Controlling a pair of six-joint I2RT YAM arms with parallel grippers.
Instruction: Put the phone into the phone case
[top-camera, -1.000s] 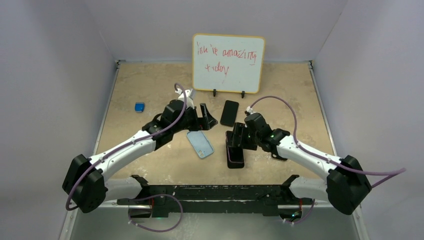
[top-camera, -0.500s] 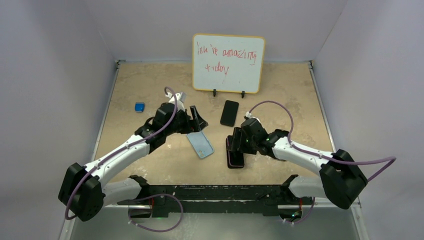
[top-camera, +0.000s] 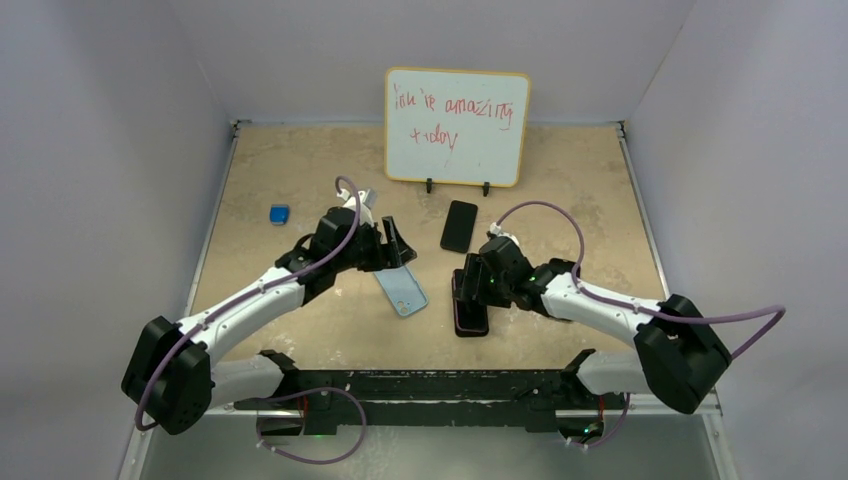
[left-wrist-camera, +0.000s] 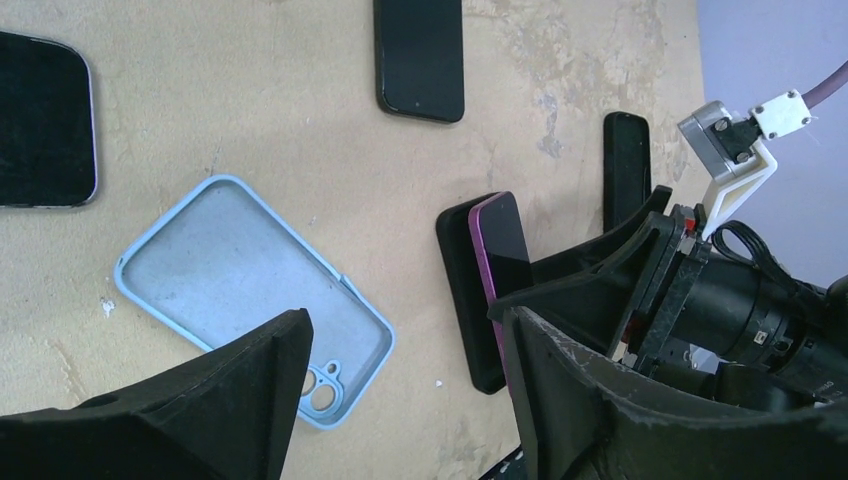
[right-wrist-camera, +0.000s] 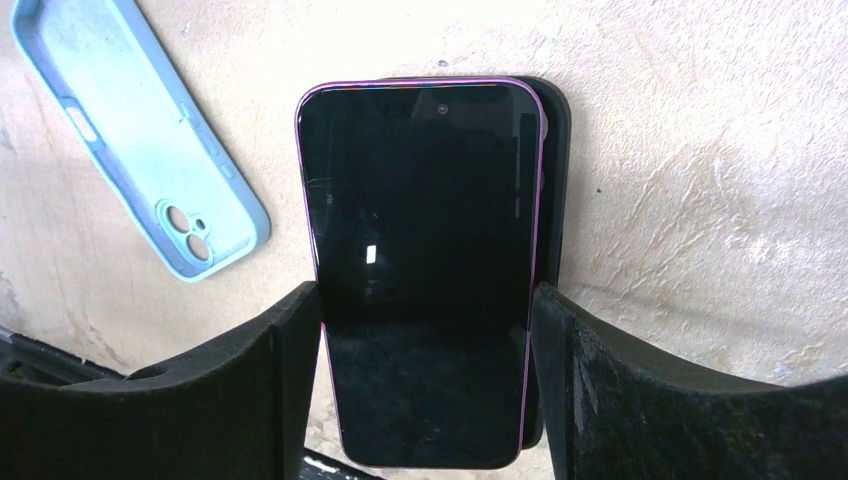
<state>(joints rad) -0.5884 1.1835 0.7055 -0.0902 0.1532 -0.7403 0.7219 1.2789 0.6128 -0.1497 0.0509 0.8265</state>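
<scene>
Over black slab (right-wrist-camera: 553, 150), right hand (right-wrist-camera: 425, 300) grips phone (right-wrist-camera: 420, 200).

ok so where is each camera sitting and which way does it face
Top external: above and behind the arms, looking down over the table; both arms show, with the left gripper and right gripper.
Left wrist: on the left arm, looking down past its own fingers at the phone case; the right gripper shows too.
Right wrist: on the right arm, looking down at the phone between its own fingers.
Shared: both wrist views show the phone case and the phone.
</scene>
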